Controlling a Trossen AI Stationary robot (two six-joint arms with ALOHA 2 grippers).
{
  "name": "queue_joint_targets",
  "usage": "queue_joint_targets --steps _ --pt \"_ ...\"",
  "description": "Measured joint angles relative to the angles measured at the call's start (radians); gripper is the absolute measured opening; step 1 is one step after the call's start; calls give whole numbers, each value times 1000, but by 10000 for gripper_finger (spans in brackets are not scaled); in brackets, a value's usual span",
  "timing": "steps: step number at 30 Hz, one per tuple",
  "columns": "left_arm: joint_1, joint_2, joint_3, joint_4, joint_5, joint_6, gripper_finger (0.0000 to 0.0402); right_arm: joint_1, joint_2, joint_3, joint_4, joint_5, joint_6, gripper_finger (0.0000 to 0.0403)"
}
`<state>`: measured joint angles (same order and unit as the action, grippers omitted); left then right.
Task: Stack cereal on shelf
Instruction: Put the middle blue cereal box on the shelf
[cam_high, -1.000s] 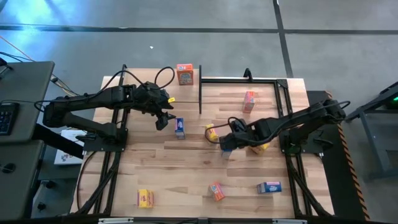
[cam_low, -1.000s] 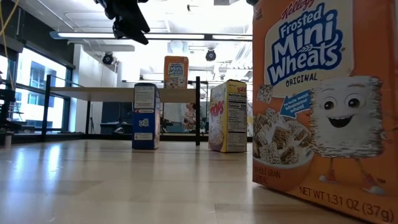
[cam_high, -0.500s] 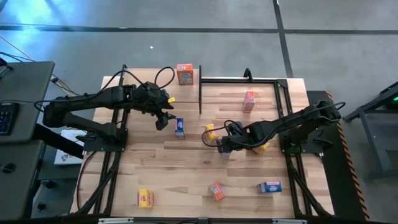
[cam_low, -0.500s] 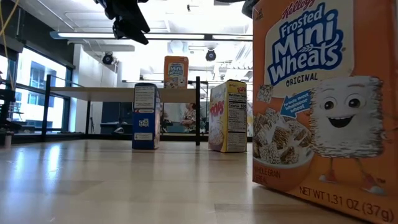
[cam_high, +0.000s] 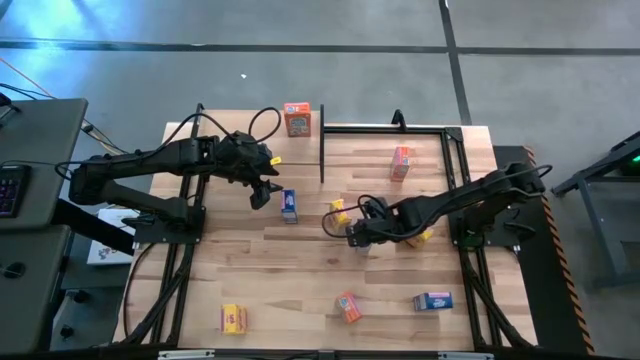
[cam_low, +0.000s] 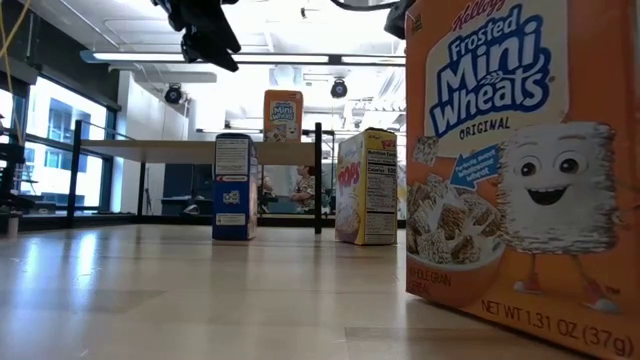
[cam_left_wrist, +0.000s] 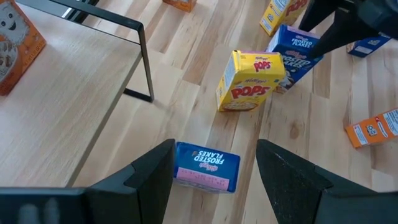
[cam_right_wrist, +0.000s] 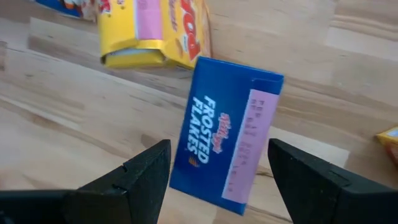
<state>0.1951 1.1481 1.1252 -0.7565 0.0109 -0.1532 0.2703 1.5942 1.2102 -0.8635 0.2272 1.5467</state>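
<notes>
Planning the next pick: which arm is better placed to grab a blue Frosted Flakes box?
Either; each open gripper frames one. Left gripper frames the blue box nearer the shelf, so left has the shorter carry.

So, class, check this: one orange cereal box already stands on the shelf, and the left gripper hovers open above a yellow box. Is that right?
Not quite. The left gripper hovers open above a blue Frosted Flakes box, as the left wrist view shows. The orange box does stand on the shelf.

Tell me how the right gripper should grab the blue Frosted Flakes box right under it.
Come straight down and pinch the blue Frosted Flakes box across its two long edges. The box sits tilted between the open fingers of the right gripper, so turn the wrist slightly to line up first.
</notes>
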Motion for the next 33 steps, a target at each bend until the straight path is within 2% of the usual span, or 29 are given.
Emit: queue_joint_targets --steps 8,24,30,33 --pt "0 0 0 -2 0 0 216 0 41 0 -8 -40 -2 248" --pt "1 0 0 -2 0 -2 216 0 40 0 -14 -36 -61 167" --pt "1 0 0 -1 0 -5 216 1 39 0 -15 -58 -91 159" --pt "1 0 0 -1 7 -72 216 1 38 0 -14 -76 -122 159"
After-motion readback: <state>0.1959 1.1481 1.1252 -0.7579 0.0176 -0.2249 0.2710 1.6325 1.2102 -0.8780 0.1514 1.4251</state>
